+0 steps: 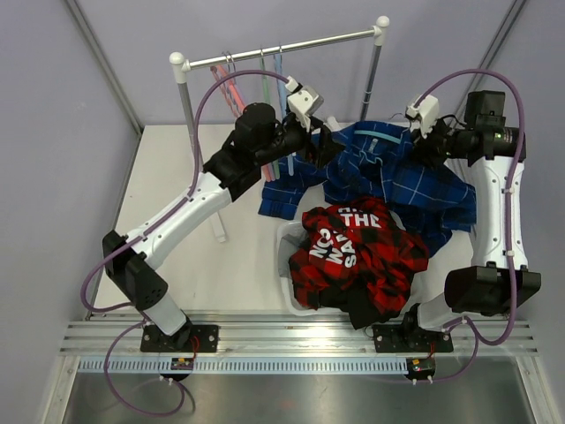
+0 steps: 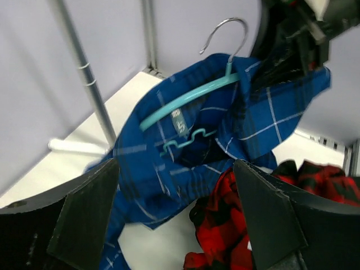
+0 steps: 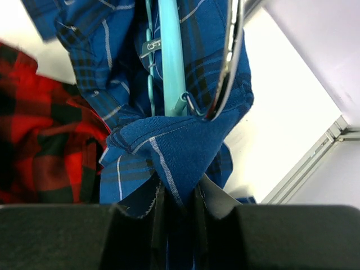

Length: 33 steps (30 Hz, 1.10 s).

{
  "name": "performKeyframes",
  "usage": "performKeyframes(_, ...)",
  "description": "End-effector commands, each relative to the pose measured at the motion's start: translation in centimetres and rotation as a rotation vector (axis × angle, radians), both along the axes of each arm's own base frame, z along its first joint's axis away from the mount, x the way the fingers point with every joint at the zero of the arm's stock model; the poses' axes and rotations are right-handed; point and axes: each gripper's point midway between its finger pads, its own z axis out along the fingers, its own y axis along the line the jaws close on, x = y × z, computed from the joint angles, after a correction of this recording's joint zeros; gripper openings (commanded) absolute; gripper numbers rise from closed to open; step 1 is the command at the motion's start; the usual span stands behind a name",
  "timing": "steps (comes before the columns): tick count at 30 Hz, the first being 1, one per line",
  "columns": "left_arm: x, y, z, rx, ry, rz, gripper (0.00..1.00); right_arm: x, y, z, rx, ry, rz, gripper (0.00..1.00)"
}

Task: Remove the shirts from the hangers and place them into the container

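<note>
Grey walls close in a white counter (image 1: pixel 221 265), with a white-and-steel rail (image 1: pixel 282 49) across the back. From my remote seat, I see my right tool (image 3: pixel 175 205) clenched on a fold of the blue plaid shirt (image 3: pixel 169 152), holding it up over the counter. The teal hanger (image 3: pixel 171 62) sits inside the shirt's collar, its metal hook just beside the pinched cloth. My left tool (image 2: pixel 175 180) stands released, jaws wide, facing the collar and gripping nothing. The shirt's lower part drapes onto the red-and-black plaid shirt (image 1: pixel 353 252), which lies heaped over the white container (image 1: pixel 287 265) at the near middle of the counter. Pink, green and blue hangers (image 1: pixel 231 97) hang bare on the rail, left of the blue shirt.
</note>
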Motion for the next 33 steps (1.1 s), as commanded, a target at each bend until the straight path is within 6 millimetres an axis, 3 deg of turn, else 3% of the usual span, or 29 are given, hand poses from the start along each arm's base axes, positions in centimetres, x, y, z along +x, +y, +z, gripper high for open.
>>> performKeyframes(1, 1.7, -0.1, 0.4, -0.037, 0.108, 0.134, 0.86, 0.2, 1.1, 5.6, 0.132, -0.131, -0.062, 0.00)
performKeyframes(2, 1.9, -0.2, 1.5, -0.053, 0.101, 0.158, 0.86, 0.3, 1.1, 5.8, 0.145, -0.137, -0.067, 0.00)
performKeyframes(5, 3.2, -1.4, -0.3, -0.021, 0.162, 0.208, 0.86, 0.1, 1.6, 6.6, 0.190, -0.151, -0.077, 0.00)
performKeyframes(6, 3.5, -1.6, 0.7, -0.036, 0.154, 0.221, 0.86, 0.0, 1.7, 6.7, 0.198, -0.155, -0.076, 0.00)
performKeyframes(8, 4.5, -2.3, -0.7, -0.007, 0.178, 0.255, 0.85, -0.2, 1.8, 7.2, 0.217, -0.165, -0.088, 0.00)
performKeyframes(9, 4.6, -2.6, -0.3, -0.013, 0.172, 0.257, 0.84, -0.3, 1.8, 7.5, 0.219, -0.172, -0.095, 0.00)
performKeyframes(18, 8.7, -2.5, -5.2, 0.093, 0.163, 0.481, 0.81, -0.9, 2.2, 9.4, 0.291, -0.194, -0.130, 0.00)
performKeyframes(20, 9.3, -2.5, -5.1, 0.093, 0.156, 0.503, 0.77, -1.0, 2.3, 9.6, 0.301, -0.197, -0.132, 0.00)
performKeyframes(22, 9.9, -2.9, -5.4, 0.092, 0.149, 0.511, 0.67, -1.2, 2.4, 9.7, 0.304, -0.199, -0.130, 0.00)
performKeyframes(25, 10.2, -3.1, -4.7, 0.078, 0.122, 0.515, 0.33, -1.2, 2.2, 9.6, 0.291, -0.208, -0.139, 0.00)
performKeyframes(26, 10.4, -2.8, -4.5, 0.077, 0.114, 0.526, 0.13, -1.1, 2.0, 9.5, 0.284, -0.208, -0.145, 0.00)
performKeyframes(27, 10.5, -2.7, -4.1, 0.078, 0.097, 0.532, 0.07, -1.1, 1.7, 9.5, 0.268, -0.217, -0.158, 0.00)
performKeyframes(29, 10.5, -2.1, -3.4, 0.088, 0.066, 0.545, 0.00, -0.9, 1.0, 8.9, 0.234, -0.221, -0.177, 0.00)
performKeyframes(33, 10.6, -0.6, -1.8, 0.102, 0.001, 0.588, 0.00, -1.3, -0.1, 7.4, 0.124, -0.241, -0.158, 0.00)
